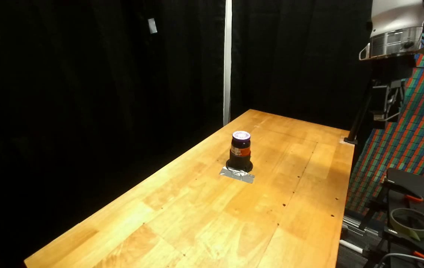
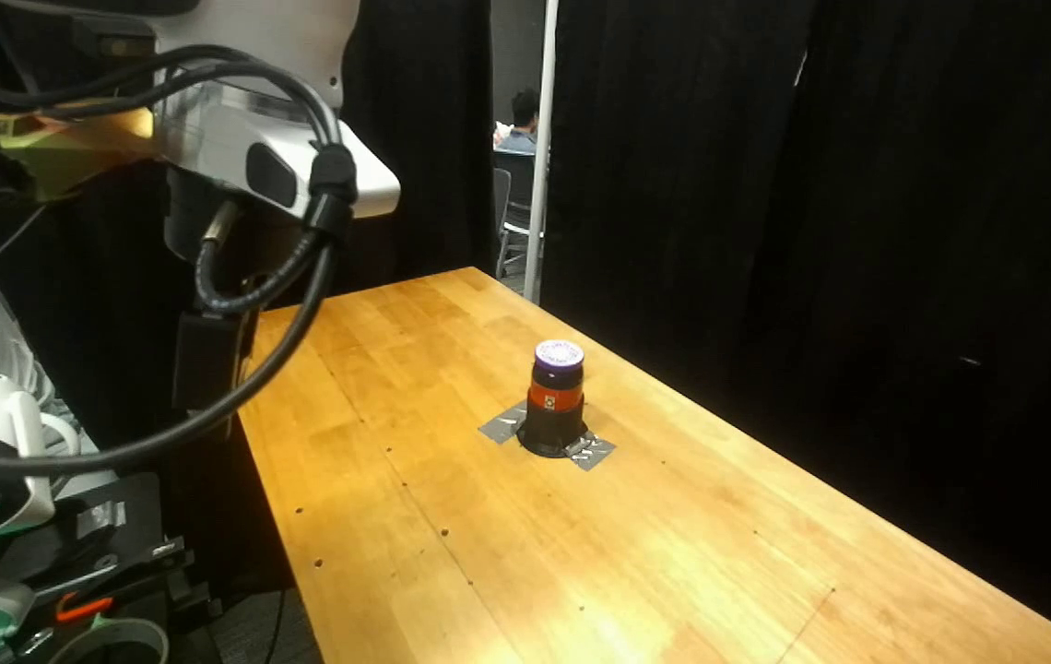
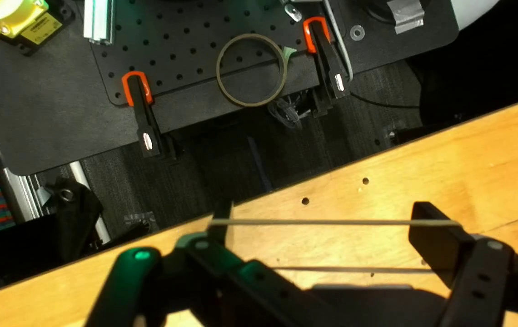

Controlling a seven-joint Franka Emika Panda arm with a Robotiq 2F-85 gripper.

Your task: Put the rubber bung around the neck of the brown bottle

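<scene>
Spanning the spread fingers [image 3: 438, 247] of the gripper [image 3: 325, 229] in the wrist view, a thin rubber band [image 3: 322, 222] runs from nine o'clock to three o'clock in two taut strands. The jaws stand wide apart with nothing pinched between them; the band loops around the fingers, so the spread itself appears to provide the retention. No stopper-like part shows from where I stand, so I read this band as the task's bung.

In an exterior view, the brown bottle [image 1: 240, 150] stands upright on the wooden table [image 1: 212, 216], with the gripper high and well apart, between two and three o'clock from it. The bottle's lower part sits in a dark flanged holder [image 2: 551, 432]. Strips of grey tape [image 2: 501, 423], at nine and four o'clock of the holder in an exterior view, fix it to the wood, presumably against tipping under downward load.

No band shows at the neck. Next, the loop probably needs to travel above the cap [image 2: 560, 353], level and at full stretch, then descend past the rim. Caution: a tilted approach may snag the cap or let the band slip off a fingertip.
</scene>
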